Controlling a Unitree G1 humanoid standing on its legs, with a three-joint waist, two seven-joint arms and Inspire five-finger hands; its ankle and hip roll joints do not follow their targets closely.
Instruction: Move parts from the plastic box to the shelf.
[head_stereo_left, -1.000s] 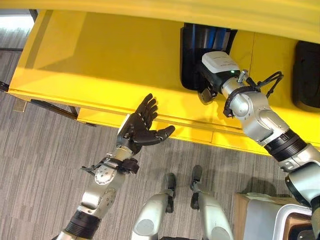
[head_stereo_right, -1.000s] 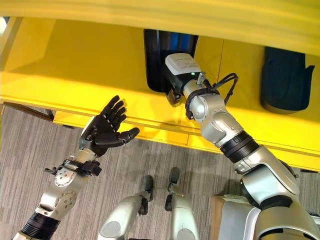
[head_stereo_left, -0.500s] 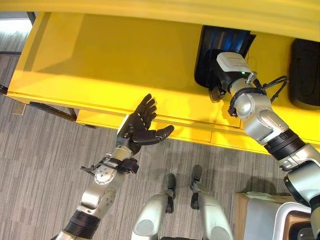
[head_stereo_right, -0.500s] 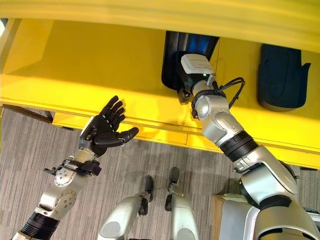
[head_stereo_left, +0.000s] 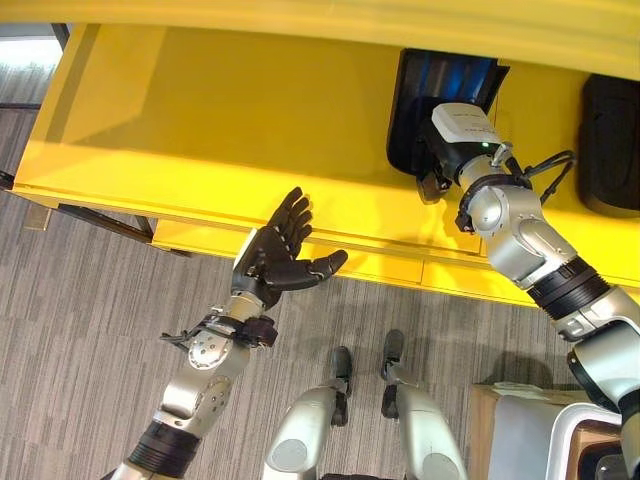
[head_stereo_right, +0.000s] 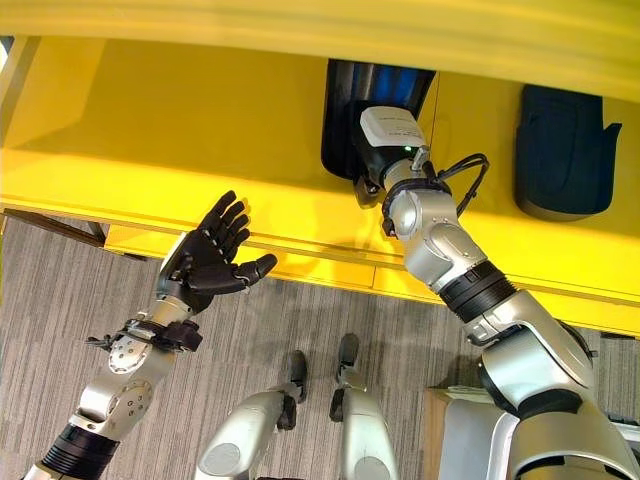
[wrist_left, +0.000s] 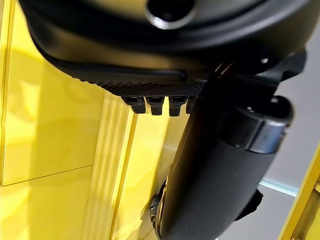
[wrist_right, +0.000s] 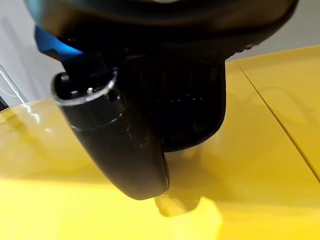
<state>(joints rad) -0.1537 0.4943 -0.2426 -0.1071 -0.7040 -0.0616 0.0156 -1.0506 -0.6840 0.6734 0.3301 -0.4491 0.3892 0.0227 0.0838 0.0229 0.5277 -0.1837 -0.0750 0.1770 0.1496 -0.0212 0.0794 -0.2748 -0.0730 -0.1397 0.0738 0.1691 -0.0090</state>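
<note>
A black moulded part (head_stereo_left: 415, 110) stands on the yellow shelf (head_stereo_left: 200, 130), toward its back. My right hand (head_stereo_left: 432, 184) reaches in over the shelf and is shut on this part. In the right wrist view its thumb (wrist_right: 115, 145) lies across the part (wrist_right: 195, 115), just above the shelf surface. My left hand (head_stereo_left: 280, 255) hovers open and holds nothing in front of the shelf's front edge, palm turned inward. The left thumb (wrist_left: 215, 175) shows against the yellow shelf front.
A second black part (head_stereo_right: 565, 150) rests on the shelf to the right of the held one. A white plastic box (head_stereo_left: 590, 430) and a cardboard box (head_stereo_left: 490, 410) sit on the floor at the lower right. The shelf's left half is bare.
Over the last second my right hand slid the black part to the right along the shelf, toward the second part. It has barely moved in the last half second. The left hand stayed still.
</note>
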